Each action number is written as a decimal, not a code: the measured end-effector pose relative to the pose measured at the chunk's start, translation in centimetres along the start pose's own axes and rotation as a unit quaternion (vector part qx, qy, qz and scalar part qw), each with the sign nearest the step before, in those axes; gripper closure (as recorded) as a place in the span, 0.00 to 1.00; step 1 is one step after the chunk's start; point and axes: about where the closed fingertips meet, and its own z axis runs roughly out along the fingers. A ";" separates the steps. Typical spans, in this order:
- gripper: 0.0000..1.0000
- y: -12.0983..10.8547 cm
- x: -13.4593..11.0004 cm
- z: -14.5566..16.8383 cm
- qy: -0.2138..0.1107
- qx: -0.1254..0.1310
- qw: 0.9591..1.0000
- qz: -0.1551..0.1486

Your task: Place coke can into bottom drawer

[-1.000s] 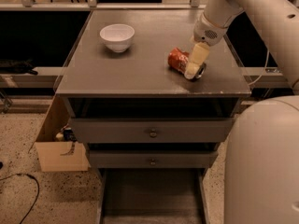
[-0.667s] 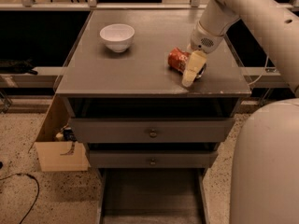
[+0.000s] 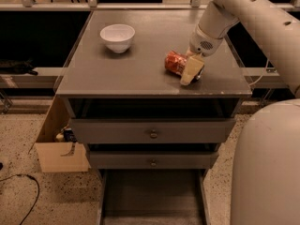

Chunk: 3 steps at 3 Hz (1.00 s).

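Early stage: can [image 3: 175, 61] lies on its side right of the bowl [image 3: 117, 36], gripper [image 3: 188, 70] at it, grip state unclear; lift and transfer to the open drawer [image 3: 152, 193] far below the bowl remain.

We only get part of the coke can [image 3: 174, 62] since the gripper [image 3: 191, 74] covers its right end on the cabinet top [image 3: 136, 76], and the bottom drawer [image 3: 152, 196] runs off the lower edge.
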 end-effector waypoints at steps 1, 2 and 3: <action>0.63 0.0 0.0 0.0 0.000 0.000 1.000 0.000; 0.85 0.0 0.0 0.0 0.000 0.000 1.000 0.000; 1.00 0.0 0.0 0.0 0.000 0.000 1.000 0.000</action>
